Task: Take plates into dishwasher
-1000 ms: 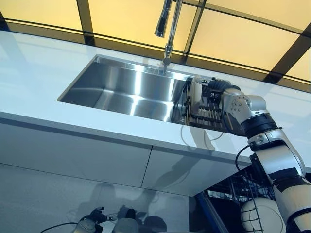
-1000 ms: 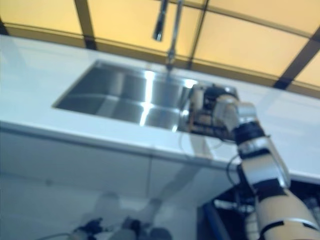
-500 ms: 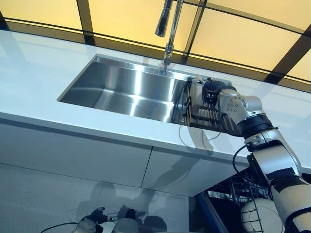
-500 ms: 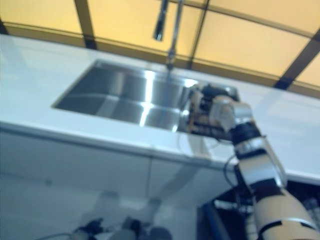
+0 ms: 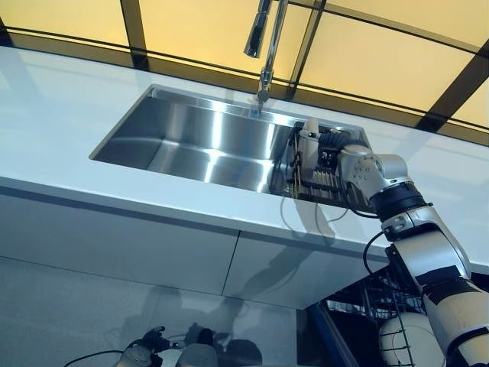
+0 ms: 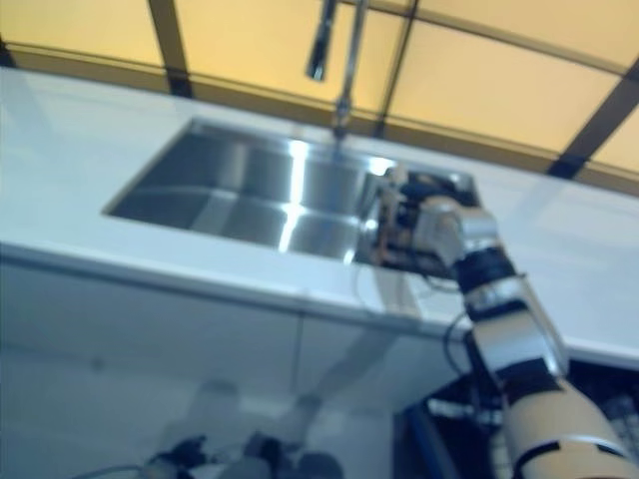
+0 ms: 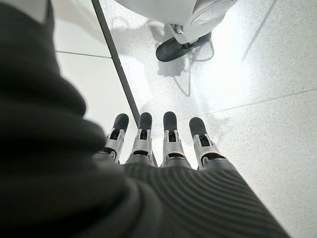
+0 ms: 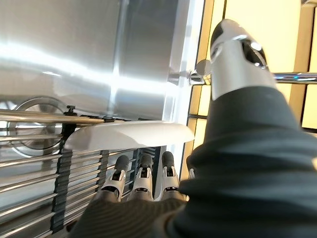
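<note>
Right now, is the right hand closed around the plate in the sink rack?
No. In the right wrist view the right hand's fingers are straight beside the white plate, thumb apart, nothing gripped.

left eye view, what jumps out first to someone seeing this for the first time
The steel sink set in the white counter draws the eye, with the tall faucet behind it. At its right end the right hand reaches into a dish rack, its straight fingers just right of a white plate standing there, not yet gripped. Another white plate sits in the open dishwasher at lower right.
</note>
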{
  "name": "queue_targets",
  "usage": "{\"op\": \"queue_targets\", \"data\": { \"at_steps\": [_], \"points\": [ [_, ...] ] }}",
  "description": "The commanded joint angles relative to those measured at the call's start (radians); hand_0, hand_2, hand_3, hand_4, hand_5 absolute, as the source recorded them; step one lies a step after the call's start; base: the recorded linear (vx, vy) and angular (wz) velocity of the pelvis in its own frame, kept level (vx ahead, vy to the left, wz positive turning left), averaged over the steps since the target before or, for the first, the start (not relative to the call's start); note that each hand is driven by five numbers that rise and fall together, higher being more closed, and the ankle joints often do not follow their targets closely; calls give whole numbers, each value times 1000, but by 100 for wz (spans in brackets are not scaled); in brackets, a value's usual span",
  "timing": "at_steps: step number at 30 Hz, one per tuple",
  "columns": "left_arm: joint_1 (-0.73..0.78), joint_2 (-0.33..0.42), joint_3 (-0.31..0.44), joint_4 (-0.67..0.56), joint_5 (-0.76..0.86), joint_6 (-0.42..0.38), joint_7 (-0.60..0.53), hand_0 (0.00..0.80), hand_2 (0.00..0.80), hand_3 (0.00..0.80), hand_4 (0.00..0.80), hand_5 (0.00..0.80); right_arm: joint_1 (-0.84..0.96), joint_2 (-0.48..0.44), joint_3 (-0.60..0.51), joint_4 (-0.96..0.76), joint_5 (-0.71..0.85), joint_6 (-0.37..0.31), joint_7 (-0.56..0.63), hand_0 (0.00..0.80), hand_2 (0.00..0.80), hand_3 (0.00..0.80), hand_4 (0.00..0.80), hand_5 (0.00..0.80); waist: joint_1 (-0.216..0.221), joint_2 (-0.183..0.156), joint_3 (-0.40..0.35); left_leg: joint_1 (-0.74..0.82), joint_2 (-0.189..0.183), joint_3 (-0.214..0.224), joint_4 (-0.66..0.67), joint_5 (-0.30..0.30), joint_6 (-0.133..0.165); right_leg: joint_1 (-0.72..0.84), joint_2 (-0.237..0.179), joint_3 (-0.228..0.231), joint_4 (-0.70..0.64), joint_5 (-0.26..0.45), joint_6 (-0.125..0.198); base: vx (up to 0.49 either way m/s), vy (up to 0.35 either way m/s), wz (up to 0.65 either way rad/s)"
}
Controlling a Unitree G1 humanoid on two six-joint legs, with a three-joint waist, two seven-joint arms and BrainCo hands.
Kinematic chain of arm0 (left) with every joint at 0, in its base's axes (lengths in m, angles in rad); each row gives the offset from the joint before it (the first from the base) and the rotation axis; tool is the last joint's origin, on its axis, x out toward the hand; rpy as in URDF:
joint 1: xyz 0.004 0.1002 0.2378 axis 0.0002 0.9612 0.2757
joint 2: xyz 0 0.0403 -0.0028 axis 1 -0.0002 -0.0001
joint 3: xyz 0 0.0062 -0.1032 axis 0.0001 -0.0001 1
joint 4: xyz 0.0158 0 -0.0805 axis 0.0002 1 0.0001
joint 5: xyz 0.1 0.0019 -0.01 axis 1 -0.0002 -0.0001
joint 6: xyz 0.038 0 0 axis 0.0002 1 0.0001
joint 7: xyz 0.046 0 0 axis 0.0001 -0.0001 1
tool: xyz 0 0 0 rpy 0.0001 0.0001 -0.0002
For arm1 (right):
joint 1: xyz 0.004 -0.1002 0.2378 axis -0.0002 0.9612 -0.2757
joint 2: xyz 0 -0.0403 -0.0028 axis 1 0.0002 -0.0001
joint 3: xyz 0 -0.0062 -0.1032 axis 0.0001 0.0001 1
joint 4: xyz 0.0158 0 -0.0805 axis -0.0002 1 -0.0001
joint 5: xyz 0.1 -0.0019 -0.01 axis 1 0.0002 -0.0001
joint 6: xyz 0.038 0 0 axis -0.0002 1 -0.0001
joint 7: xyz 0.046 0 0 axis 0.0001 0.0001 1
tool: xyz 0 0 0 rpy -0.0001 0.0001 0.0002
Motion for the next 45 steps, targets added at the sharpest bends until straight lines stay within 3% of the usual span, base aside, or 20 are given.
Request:
{"op": "queue_targets", "data": {
  "at_steps": [1,45],
  "points": [
    [-46,-22,-55,13,-32,-3,14,0,0,0,0,0,-22,-61,24,-45,-38,-17,-29,0,0,0,0,0,27,38,-9,111,-54,21,-60,-102,10,-79,-3,26,117,50,24,0,0,0],
    [-46,-25,-63,6,-25,-1,10,0,0,0,0,0,-3,-53,32,9,-90,25,15,0,0,0,0,0,34,35,9,110,-54,13,-60,-105,17,-100,-14,22,133,62,25,0,0,0]
  ]
}}
